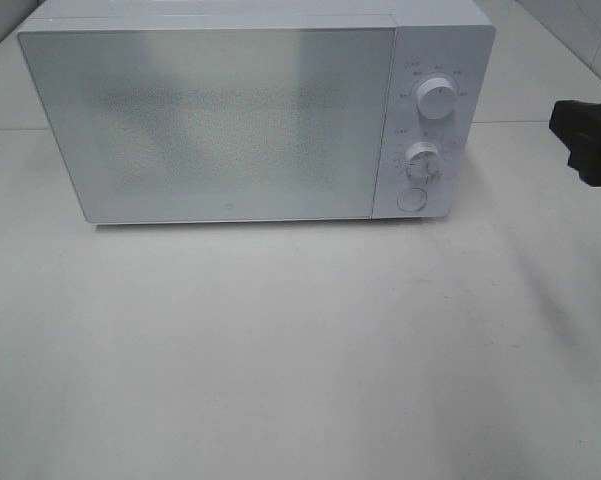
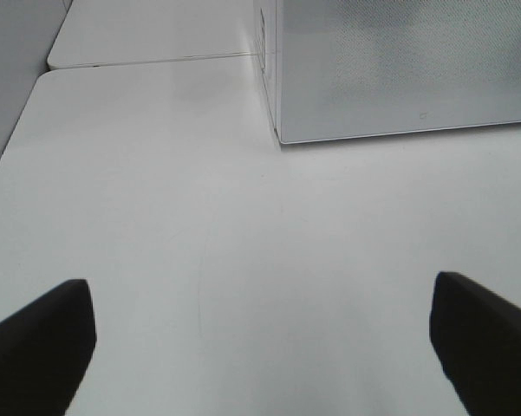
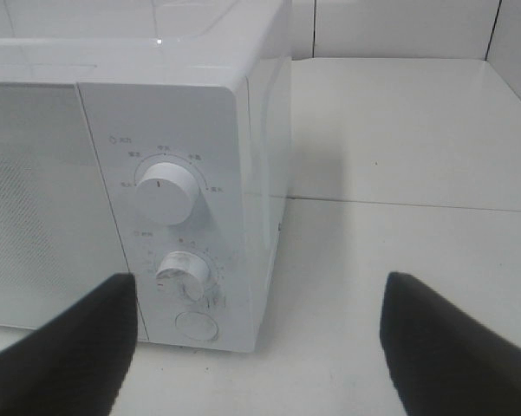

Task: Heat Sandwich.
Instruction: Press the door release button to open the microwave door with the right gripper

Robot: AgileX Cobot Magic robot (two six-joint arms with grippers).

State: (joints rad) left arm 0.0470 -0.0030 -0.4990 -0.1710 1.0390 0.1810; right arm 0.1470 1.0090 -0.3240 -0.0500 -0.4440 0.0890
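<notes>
A boxy white microwave [image 1: 210,120] with rounded corners stands at the far side of a smooth, matte white table [image 1: 280,350]. Its door [image 1: 220,125] is flat and shut, with a speckled, silvery grey panel that cannot be seen through, so I cannot tell where the sandwich is.

On the glossy control strip at the right sit an upper knob [image 1: 437,97] and a lower knob [image 1: 421,159], both round and white, with a flat round button [image 1: 411,200] below them.

The left gripper [image 2: 262,286] hangs over bare table to the near left of the microwave, its dark, blunt fingers [image 2: 43,347] spread wide with nothing between. The right gripper [image 3: 262,282] is to the right of the microwave, near the knobs, its matte black fingers [image 3: 78,347] also wide apart and holding nothing.
</notes>
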